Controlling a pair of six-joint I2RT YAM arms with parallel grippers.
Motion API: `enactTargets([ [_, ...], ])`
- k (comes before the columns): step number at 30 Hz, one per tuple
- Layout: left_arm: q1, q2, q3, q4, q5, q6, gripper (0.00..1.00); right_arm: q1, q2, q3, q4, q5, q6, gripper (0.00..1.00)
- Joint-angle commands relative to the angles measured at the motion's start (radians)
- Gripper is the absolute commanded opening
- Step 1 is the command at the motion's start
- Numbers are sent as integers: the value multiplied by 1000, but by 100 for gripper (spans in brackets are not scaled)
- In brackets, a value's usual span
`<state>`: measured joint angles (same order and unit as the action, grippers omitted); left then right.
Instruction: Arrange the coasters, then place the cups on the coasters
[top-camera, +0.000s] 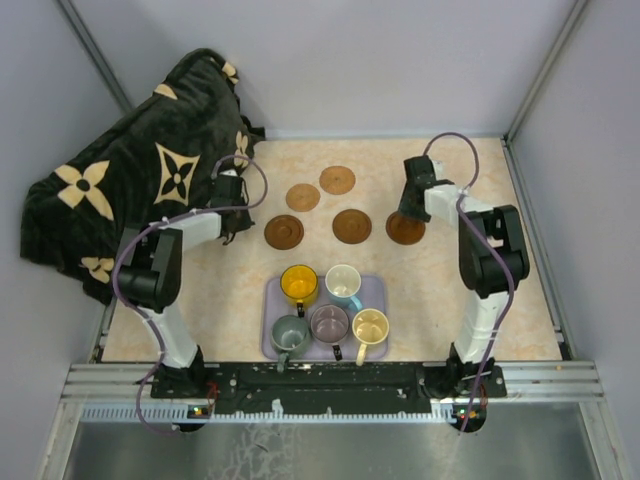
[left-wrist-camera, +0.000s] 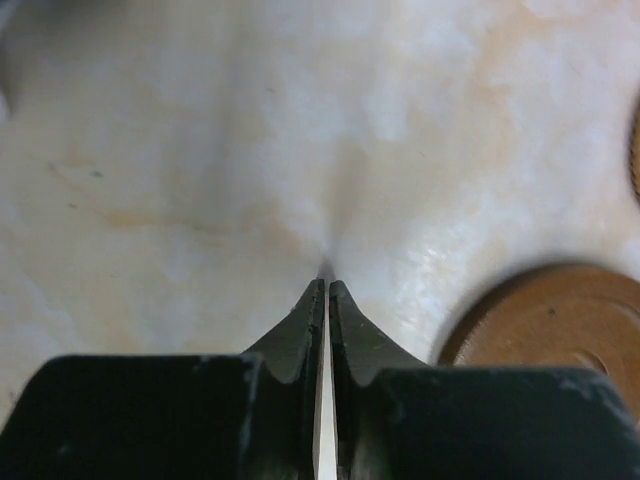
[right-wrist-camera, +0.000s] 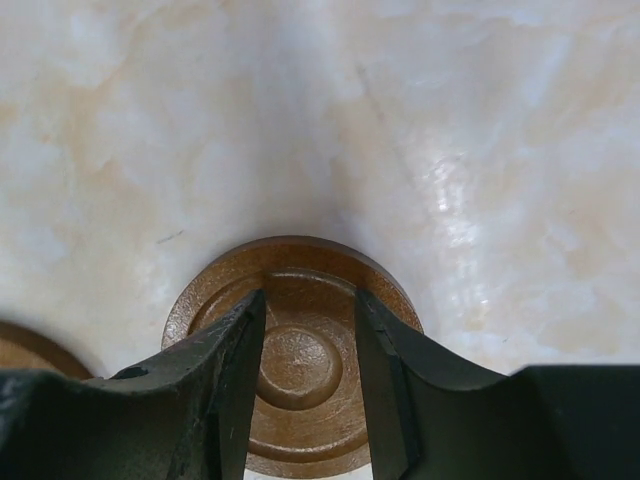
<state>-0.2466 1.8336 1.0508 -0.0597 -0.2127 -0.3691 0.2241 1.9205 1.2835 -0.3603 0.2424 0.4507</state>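
Observation:
Five brown coasters lie on the marble tabletop: one at the back (top-camera: 337, 180), one beside it (top-camera: 303, 197), one at the left (top-camera: 284, 232), one in the middle (top-camera: 351, 226) and one at the right (top-camera: 404, 236). My right gripper (right-wrist-camera: 308, 300) is open directly over the right coaster (right-wrist-camera: 300, 265), its fingertips standing on or just above the coaster's top on either side of the raised centre. My left gripper (left-wrist-camera: 327, 285) is shut on nothing, low over bare table left of the left coaster (left-wrist-camera: 560, 325). The cups stand on the tray: yellow (top-camera: 299, 285), light blue (top-camera: 343, 284), grey-green (top-camera: 291, 333), mauve (top-camera: 329, 323), cream (top-camera: 370, 326).
A lavender tray (top-camera: 377, 292) sits at the near middle between the arm bases. A black blanket with cream flower shapes (top-camera: 130, 180) is piled at the back left, close to my left arm. Walls close in the sides and back.

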Motion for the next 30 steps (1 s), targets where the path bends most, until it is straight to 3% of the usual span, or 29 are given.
enactTargets([
  [1,49,42,31,-83,27,-11,11,-61,70,23,-74,16,8,42],
  [10,33,-137,-12,6,203,-5,23,-62,-51,58,-49,34,-39,42],
  [12,15,-178,-34,34,239,27,18,-62,-80,52,-42,12,-45,42],
  [15,-9,-217,-59,49,274,45,1,-51,-136,10,-22,-6,-46,41],
  [18,-11,-236,-88,67,342,45,0,-31,-193,-42,-8,-4,-47,38],
  [21,-14,-239,-101,73,392,28,0,-10,-225,-90,3,3,-49,31],
  [28,-33,-208,-92,60,415,15,0,12,-198,-121,5,-5,-46,2],
  [30,-44,-197,-84,65,408,17,4,14,-184,-116,4,6,-44,0],
])
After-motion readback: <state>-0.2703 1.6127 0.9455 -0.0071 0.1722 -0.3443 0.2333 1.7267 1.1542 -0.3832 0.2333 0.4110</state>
